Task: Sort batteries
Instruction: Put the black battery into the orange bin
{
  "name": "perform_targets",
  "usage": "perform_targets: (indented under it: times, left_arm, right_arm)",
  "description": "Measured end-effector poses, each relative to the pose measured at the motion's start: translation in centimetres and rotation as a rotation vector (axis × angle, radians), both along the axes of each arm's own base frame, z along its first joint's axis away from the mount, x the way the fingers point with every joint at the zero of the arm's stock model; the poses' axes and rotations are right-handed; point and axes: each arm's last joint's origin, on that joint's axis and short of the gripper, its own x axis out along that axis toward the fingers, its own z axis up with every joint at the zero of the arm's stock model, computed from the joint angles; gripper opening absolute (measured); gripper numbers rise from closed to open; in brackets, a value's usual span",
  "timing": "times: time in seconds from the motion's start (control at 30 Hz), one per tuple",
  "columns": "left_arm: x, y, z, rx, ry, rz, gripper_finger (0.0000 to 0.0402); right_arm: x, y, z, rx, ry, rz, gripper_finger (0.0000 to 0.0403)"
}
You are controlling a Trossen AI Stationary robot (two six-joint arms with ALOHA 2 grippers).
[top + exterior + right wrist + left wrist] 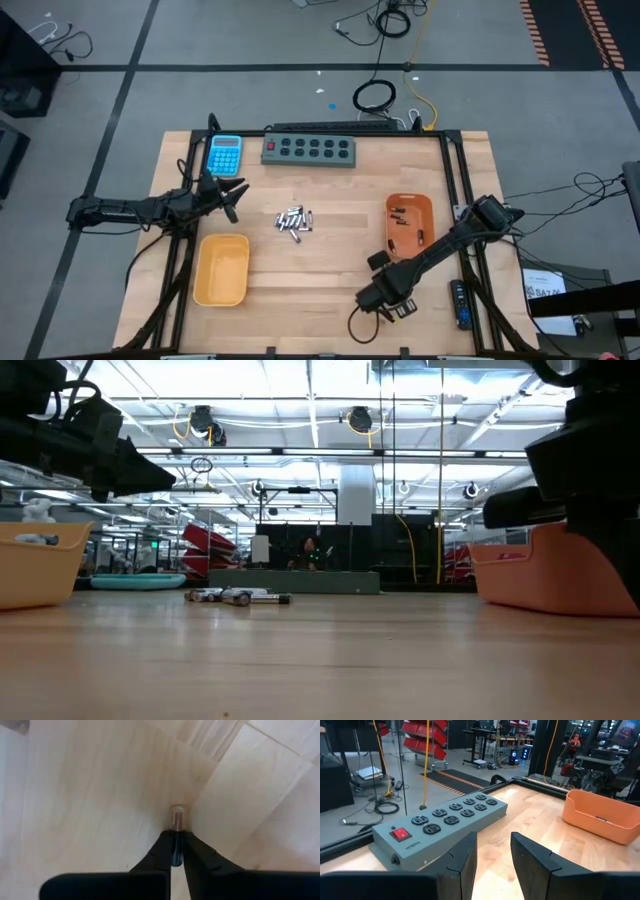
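Note:
A heap of small silvery and dark batteries (295, 220) lies mid-table and shows in the low view as a low row of batteries (235, 597). My right gripper (373, 296) hangs over bare wood near the table's near edge, south of the orange tray (410, 222). It points down and is shut on one black and copper battery (177, 817). My left gripper (232, 196) is open and waits left of the heap, beside the blue calculator (224, 155). Its open fingers, left gripper (492, 857), face the power strip (440, 820). A few dark batteries lie in the orange tray. My right gripper pinches the black and copper battery between its two fingertips (162, 847), coming from above and pointing down. The battery lies along the fingers, and its free end (177, 811) sticks out past them toward the wood. Its other end is hidden between the fingers.
A yellow tray (222, 268) sits near the left front, seen also as the yellow tray (30, 565) in the low view. The grey power strip (310, 150) lies along the far edge. A black frame rail (452, 170) runs down the right side. Bare wood lies between the trays.

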Motion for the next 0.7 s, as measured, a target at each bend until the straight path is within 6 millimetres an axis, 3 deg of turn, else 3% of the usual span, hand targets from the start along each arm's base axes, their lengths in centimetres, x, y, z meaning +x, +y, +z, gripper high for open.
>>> perform_targets:
  times: [0.23,0.37,0.5,0.7]
  left_arm:
    - [0.0,-0.1,0.0,-0.022,-0.012,-0.024,0.0127]
    - [0.0,-0.1,0.0,-0.028,-0.015,-0.024,0.0127]
    - [0.0,-0.1,0.0,-0.028,-0.015,-0.025,0.0127]
    - [0.0,-0.1,0.0,-0.028,-0.011,-0.025,0.0127]
  right_arm:
    - [1.2,-1.2,0.8,0.009,-0.031,-0.03,0.0006]
    - [2.6,-2.6,2.8,-0.078,-0.216,-0.066,0.0003]
    - [1.3,-4.7,5.7,-0.203,-0.224,-0.156,0.0002]
    - [-2.6,-7.9,11.0,-0.366,-0.194,-0.407,0.0002]
